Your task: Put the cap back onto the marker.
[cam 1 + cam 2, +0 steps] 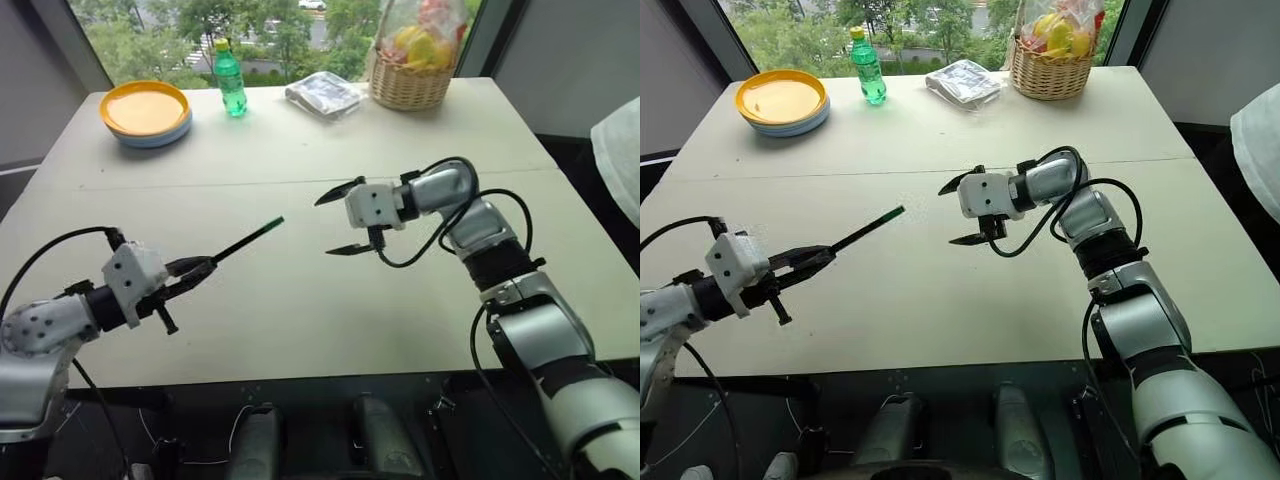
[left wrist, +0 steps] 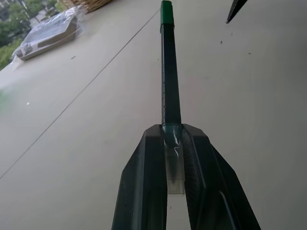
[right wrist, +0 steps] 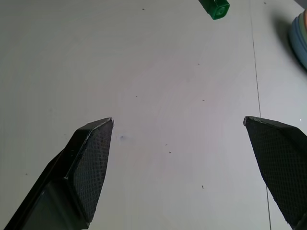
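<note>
Your left gripper [image 1: 196,268] pinches the marker [image 1: 235,245], green cap [image 1: 272,225] seated on its far tip; your right gripper [image 1: 340,220] hangs spread wide above the table [image 1: 300,150].

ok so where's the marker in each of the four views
Left eye view: the marker sits left of centre, held in the left gripper, green end up and right.
Right eye view: left of centre too.
Left wrist view: it runs up the middle from the fingers.
Right wrist view: its green end at the top edge.
Shared landmark: the table's seam line.
</note>
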Controlling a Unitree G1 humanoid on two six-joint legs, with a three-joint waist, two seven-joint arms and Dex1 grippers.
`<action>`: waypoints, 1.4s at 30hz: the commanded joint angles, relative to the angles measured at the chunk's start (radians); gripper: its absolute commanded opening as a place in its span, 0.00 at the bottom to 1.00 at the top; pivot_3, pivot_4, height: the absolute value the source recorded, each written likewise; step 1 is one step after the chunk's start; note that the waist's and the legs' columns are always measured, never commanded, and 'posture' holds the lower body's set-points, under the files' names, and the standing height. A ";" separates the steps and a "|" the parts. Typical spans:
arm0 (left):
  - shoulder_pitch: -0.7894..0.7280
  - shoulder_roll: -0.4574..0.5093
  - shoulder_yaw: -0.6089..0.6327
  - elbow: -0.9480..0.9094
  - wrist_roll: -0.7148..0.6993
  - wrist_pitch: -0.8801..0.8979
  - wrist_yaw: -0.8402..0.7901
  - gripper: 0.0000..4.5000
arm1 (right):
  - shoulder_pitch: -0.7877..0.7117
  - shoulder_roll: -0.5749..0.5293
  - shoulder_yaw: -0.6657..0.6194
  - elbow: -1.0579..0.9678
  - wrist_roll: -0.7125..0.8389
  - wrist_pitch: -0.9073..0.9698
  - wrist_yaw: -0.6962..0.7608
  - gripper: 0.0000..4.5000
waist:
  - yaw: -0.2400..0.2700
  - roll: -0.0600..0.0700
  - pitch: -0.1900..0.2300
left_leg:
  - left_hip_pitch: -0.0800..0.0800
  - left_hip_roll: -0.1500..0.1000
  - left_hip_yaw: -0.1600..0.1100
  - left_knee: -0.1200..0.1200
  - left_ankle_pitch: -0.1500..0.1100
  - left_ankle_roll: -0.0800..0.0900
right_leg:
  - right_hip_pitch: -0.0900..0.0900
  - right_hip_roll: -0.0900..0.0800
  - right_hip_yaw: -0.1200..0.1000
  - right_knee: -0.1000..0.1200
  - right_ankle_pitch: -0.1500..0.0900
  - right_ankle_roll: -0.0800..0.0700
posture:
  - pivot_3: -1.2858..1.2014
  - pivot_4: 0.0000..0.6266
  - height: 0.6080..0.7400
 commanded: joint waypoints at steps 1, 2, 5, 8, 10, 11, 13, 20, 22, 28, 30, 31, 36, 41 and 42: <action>0.046 -0.076 0.078 -0.120 -0.070 0.163 0.181 0.00 | 0.070 -0.006 -0.041 -0.146 0.064 0.123 -0.025 1.00 | 0.000 0.000 0.000 | 0.000 0.000 -0.001 0.000 0.000 0.000 | 0.000 0.000 0.000 0.000 0.000 0.000 | 0.52 0.24 1.00; 0.060 -0.095 0.091 -0.145 -0.083 0.204 0.218 0.00 | 0.092 -0.008 -0.045 -0.181 0.071 0.153 -0.032 1.00 | 0.000 0.000 0.000 | 0.000 0.000 -0.002 0.000 0.000 0.000 | 0.000 0.000 0.000 0.000 0.000 0.000 | 0.52 0.24 1.00; 0.139 -0.172 0.126 -0.216 -0.087 0.311 0.345 0.00 | 0.181 -0.014 -0.052 -0.301 0.087 0.246 -0.067 1.00 | -0.002 0.000 0.000 | 0.000 0.000 -0.003 0.000 0.000 0.000 | 0.000 0.000 0.000 0.000 0.000 0.000 | 0.52 0.24 1.00; 0.191 -0.266 0.184 -0.243 -0.123 0.420 0.478 0.00 | 0.268 -0.017 -0.056 -0.408 0.095 0.331 -0.108 1.00 | 0.000 0.000 0.000 | 0.001 0.000 -0.003 0.000 0.000 0.000 | 0.000 0.000 0.001 0.000 0.000 0.000 | 0.52 0.24 1.00; 0.191 -0.302 0.211 -0.238 -0.139 0.465 0.535 0.00 | 0.308 -0.018 -0.053 -0.459 0.098 0.373 -0.130 1.00 | 0.002 -0.001 0.000 | 0.001 0.000 -0.003 0.000 0.000 0.000 | 0.001 0.001 0.000 0.000 0.000 0.000 | 0.52 0.24 1.00; 0.185 -0.314 0.222 -0.233 -0.142 0.490 0.564 0.00 | 0.323 -0.017 -0.052 -0.478 0.098 0.388 -0.140 1.00 | 0.004 -0.001 0.000 | 0.001 0.000 -0.003 0.000 0.000 0.000 | 0.001 0.001 0.000 0.000 0.000 0.000 | 0.52 0.24 1.00; 0.170 -0.330 0.240 -0.210 -0.159 0.528 0.600 0.00 | 0.344 -0.016 -0.048 -0.507 0.097 0.413 -0.155 1.00 | 0.007 -0.001 0.000 | 0.001 0.000 -0.003 0.001 0.000 0.000 | 0.002 0.001 -0.001 0.000 0.000 0.000 | 0.52 0.24 1.00; 0.081 -0.328 0.221 -0.073 -0.163 0.571 0.632 0.00 | 0.379 -0.021 -0.028 -0.545 0.086 0.433 -0.184 1.00 | 0.009 -0.003 -0.001 | 0.002 0.000 -0.003 0.002 0.000 0.000 | 0.004 0.002 -0.001 0.000 -0.001 -0.002 | 0.52 0.24 1.00; 0.066 -0.328 0.210 -0.041 -0.160 0.576 0.632 0.00 | 0.381 -0.023 -0.026 -0.548 0.085 0.434 -0.188 1.00 | 0.009 -0.003 -0.001 | 0.002 0.000 -0.003 0.002 0.000 0.000 | 0.004 0.002 -0.001 0.000 0.000 -0.001 | 0.52 0.24 1.00; 0.014 -0.328 0.160 0.038 -0.143 0.571 0.630 0.55 | 0.382 -0.031 -0.028 -0.562 0.089 0.441 -0.201 1.00 | 0.009 -0.003 -0.001 | 0.002 0.000 -0.003 0.002 0.000 0.000 | 0.004 0.002 -0.001 -0.001 0.000 -0.001 | 0.52 0.24 1.00; 0.009 -0.325 0.156 0.042 -0.141 0.570 0.629 0.73 | 0.382 -0.033 -0.030 -0.566 0.089 0.444 -0.205 1.00 | 0.010 -0.003 -0.001 | 0.002 0.000 -0.003 0.002 0.000 0.000 | 0.004 0.002 -0.001 -0.001 0.000 -0.001 | 0.52 0.24 1.00; 0.006 -0.326 0.157 0.045 -0.143 0.569 0.630 0.85 | 0.384 -0.034 -0.030 -0.570 0.090 0.447 -0.206 1.00 | 0.010 -0.003 -0.001 | 0.002 0.000 -0.003 0.002 0.000 0.000 | 0.004 0.002 -0.001 -0.001 0.000 -0.001 | 0.52 0.24 1.00; 0.006 -0.325 0.165 0.004 -0.143 0.562 0.642 0.98 | 0.381 -0.042 -0.030 -0.590 0.109 0.467 -0.194 1.00 | 0.005 -0.003 -0.001 | 0.002 0.000 -0.003 0.002 0.000 0.000 | 0.004 0.002 -0.001 -0.001 0.000 -0.001 | 0.52 0.24 1.00; 0.034 -0.377 0.196 -0.204 -0.166 0.551 0.727 0.98 | 0.325 -0.056 -0.052 -0.581 0.169 0.519 -0.140 1.00 | 0.004 -0.005 0.000 | 0.001 0.000 -0.003 0.002 0.000 0.000 | 0.003 0.001 -0.001 -0.001 0.000 -0.001 | 0.52 0.24 1.00; 0.055 -0.398 0.195 -0.263 -0.169 0.553 0.748 0.98 | 0.311 -0.060 -0.052 -0.573 0.177 0.523 -0.128 1.00 | 0.003 -0.005 0.000 | 0.001 0.000 -0.003 0.002 0.000 0.000 | 0.003 0.001 -0.001 -0.001 0.000 -0.001 | 0.52 0.24 1.00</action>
